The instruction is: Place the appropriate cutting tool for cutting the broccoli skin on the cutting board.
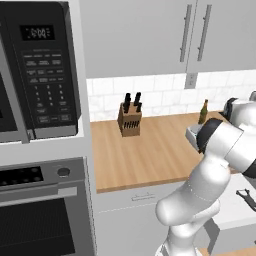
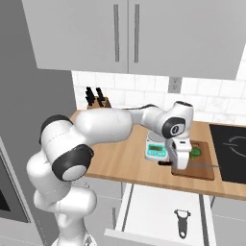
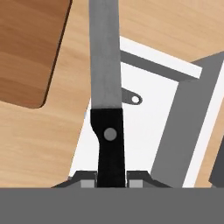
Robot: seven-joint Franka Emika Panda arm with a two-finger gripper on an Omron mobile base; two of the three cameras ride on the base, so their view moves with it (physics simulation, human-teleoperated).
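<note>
Pale wood worktop spreads under the claw, with a grey kitchen scale showing a teal display just to its left in the right base view, and a knife block with dark handles well off toward the tiled wall. Below the claw an open white drawer juts from the counter front, a small dark peeler lying flat in it. The claw is clenched on the black handle of a knife, its two dark fingertips pressed against either side of the handle. A flat, dull grey blade runs straight out from the grip, one round rivet set in the handle. Reddish-brown and smooth with rounded corners, the cutting board lies beside the claw, and the knife blade stretches over the open drawer and the counter's edge. Lumpy and bright green, the broccoli rests on the board just beside the claw.
</note>
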